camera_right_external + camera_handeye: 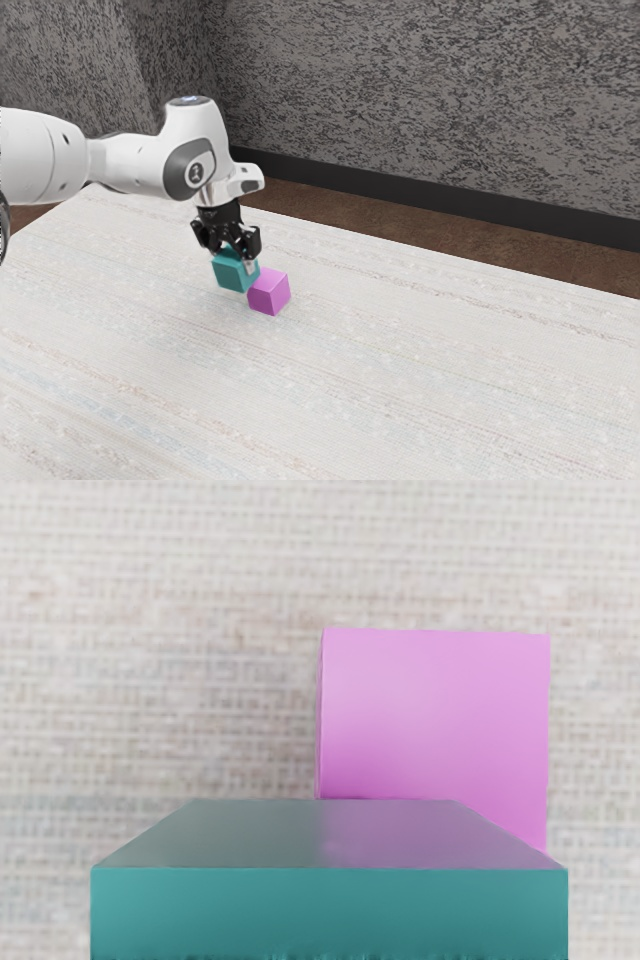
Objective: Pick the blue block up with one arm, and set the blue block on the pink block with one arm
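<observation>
At a pale bench [420, 360], the blue block [234, 275] is clamped by the gripper [231, 253], at ten o'clock of the pink block [270, 291]. Transport is judged the step in hand; lifting, then a four-o'clock shift, is needed.

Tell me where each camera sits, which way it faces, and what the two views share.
Exterior view: sits at the side of the table and looks down across it toward the wall. It shows the white arm coming in from the exterior view's left, and the gripper shut on the blue block.
Wrist view: sits on the hand and looks down past the held blue block at the pink block just beyond it.
Shared: both blocks and the tabletop.
</observation>
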